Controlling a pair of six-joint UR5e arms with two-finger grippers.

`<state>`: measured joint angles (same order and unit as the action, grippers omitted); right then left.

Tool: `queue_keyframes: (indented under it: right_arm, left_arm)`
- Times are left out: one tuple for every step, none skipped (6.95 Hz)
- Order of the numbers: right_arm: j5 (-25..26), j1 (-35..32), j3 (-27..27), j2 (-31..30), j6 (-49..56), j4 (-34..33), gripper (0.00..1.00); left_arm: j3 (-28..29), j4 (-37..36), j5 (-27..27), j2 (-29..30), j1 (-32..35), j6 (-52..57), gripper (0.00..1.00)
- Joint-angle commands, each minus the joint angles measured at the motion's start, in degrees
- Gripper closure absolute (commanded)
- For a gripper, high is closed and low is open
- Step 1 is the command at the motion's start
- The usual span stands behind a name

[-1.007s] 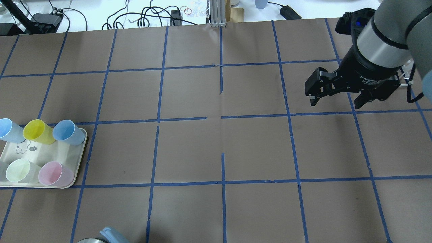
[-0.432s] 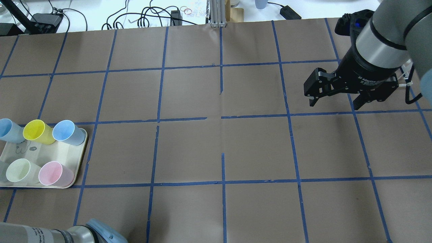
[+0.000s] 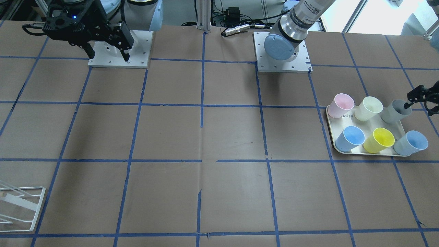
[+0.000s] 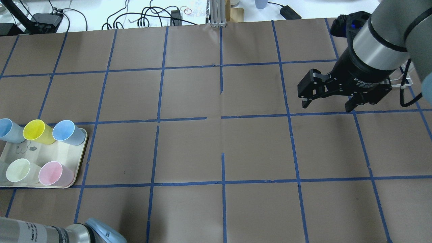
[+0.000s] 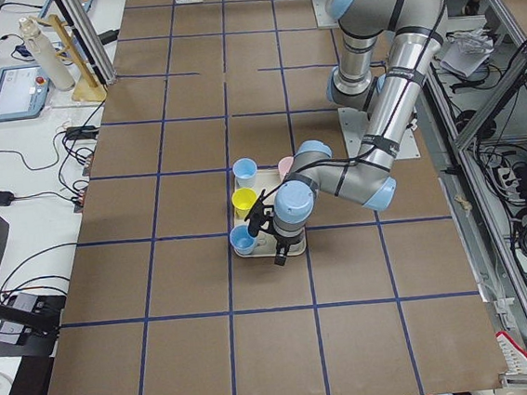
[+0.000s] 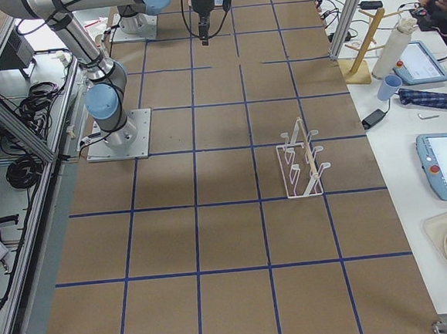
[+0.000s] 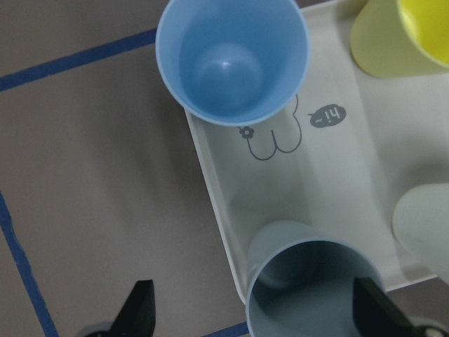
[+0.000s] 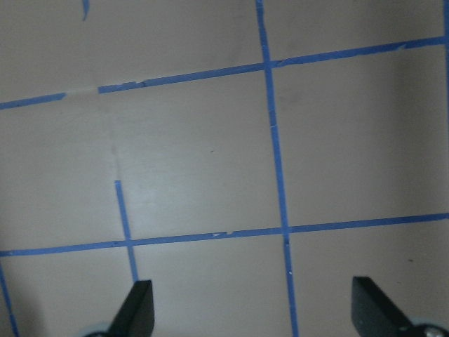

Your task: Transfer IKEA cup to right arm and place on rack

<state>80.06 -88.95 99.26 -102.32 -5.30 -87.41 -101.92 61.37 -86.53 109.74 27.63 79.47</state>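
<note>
Six tumblers stood mouth-up on the cream tray (image 3: 332, 128) at the robot's left end of the table (image 4: 189, 148), in two rows of three. The IKEA cup (image 3: 396, 110), the plain grey one, sat in the row nearer the robot's base. It was at the outer corner of the tray, just beside a pale yellow-green cup (image 3: 372, 105), with a pink cup (image 3: 344, 103) next along. The other row held a blue cup (image 3: 353, 137), a yellow cup (image 3: 380, 139) and a pale blue cup (image 3: 413, 142).

The left gripper (image 3: 421, 104) hung right over the grey cup with its jaws spread wide and nothing clamped between them. From its wrist camera the cup's mouth lay between the two black fingertips (image 7: 139, 312). One was over the bare table outside the tray's edge and the other was by the cup's far rim. I couldn't tell whether either one touched the cup.

Well away at the other end, the right arm (image 4: 378, 50) was poised above the brown paper with its blue tape grid. The right gripper (image 4: 326, 106) was likewise wide open and held nothing. The rack (image 6: 300, 161) stood on the table on the robot's right, towards the operators' side, well apart from the tray.
</note>
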Motion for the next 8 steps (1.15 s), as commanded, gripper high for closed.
queue_keyframes:
  right_arm:
    - [-12.41,-0.18,0.06,0.28,0.20,1.09,0.00]
    - [-19.78,-0.18,0.15,-0.15,0.11,3.10,0.00]
    - [-24.55,-0.18,0.15,-0.68,0.37,5.82,0.00]
    - [-31.91,-0.18,0.32,-0.69,0.37,6.46,0.00]
    - [-37.72,-0.18,1.45,-0.60,0.20,6.38,0.00]
    - [-40.65,-0.09,1.81,-0.42,0.29,6.38,0.00]
    - [-45.81,0.43,2.77,-0.34,3.25,6.46,0.00]
    - [-51.70,0.87,4.70,-0.25,6.76,7.25,0.00]
  left_arm:
    - [0.05,-0.29,-2.30,1.44,-0.12,-0.54,0.00]
    - [-0.12,-0.29,-3.46,1.45,-0.03,-0.89,0.05]
    - [-0.38,-0.29,-3.47,1.71,-0.03,-1.24,0.06]
    - [-0.65,-0.20,-3.55,1.71,-0.03,-2.38,0.23]
    - [-0.91,-0.11,-3.64,1.62,0.05,-2.82,0.39]
    - [-1.00,-0.11,-4.17,1.80,0.05,-3.00,0.61]
    - [-0.91,0.41,-5.30,1.27,0.23,-4.31,0.82]
    - [-0.91,0.68,-5.40,1.44,0.23,-4.58,0.88]
